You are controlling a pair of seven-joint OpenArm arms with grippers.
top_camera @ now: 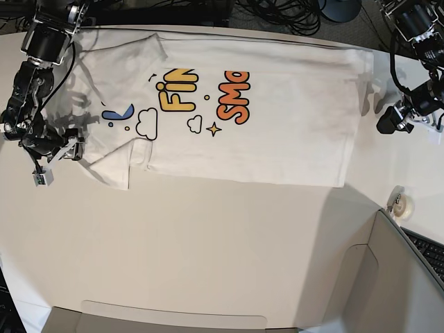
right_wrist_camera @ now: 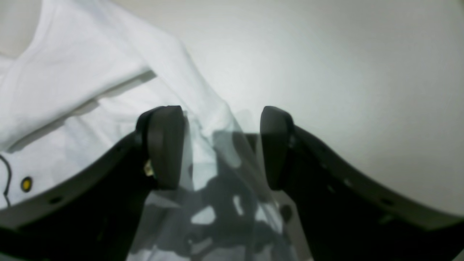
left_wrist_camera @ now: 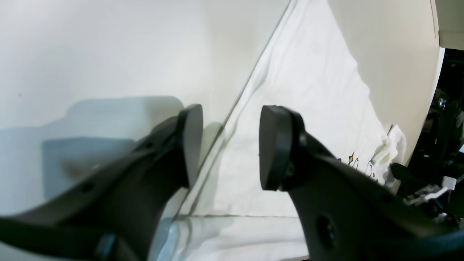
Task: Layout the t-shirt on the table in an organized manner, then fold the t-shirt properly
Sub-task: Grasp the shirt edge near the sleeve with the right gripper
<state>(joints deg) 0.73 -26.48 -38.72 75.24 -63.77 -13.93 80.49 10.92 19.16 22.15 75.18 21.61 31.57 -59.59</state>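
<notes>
The white t-shirt point(top_camera: 277, 132) lies print-up across the far part of the table point(top_camera: 208, 243), showing yellow "FIN" and orange "SMO". Its end at the base view's left is folded over the blue letters. In the base view my right gripper point(top_camera: 67, 147) is beside that folded end. In the right wrist view the right gripper point(right_wrist_camera: 221, 148) is open over the t-shirt point(right_wrist_camera: 90, 72) edge, holding nothing. My left gripper point(top_camera: 387, 123) hovers just off the hem at the right. In the left wrist view the left gripper point(left_wrist_camera: 232, 145) is open above the t-shirt point(left_wrist_camera: 308, 90) edge.
A small tape roll point(top_camera: 401, 203) sits near the table's right edge. Grey-beige panels point(top_camera: 388, 284) line the near and right edges, with a keyboard point(top_camera: 429, 248) beyond. Cables point(top_camera: 277, 10) run behind the far edge.
</notes>
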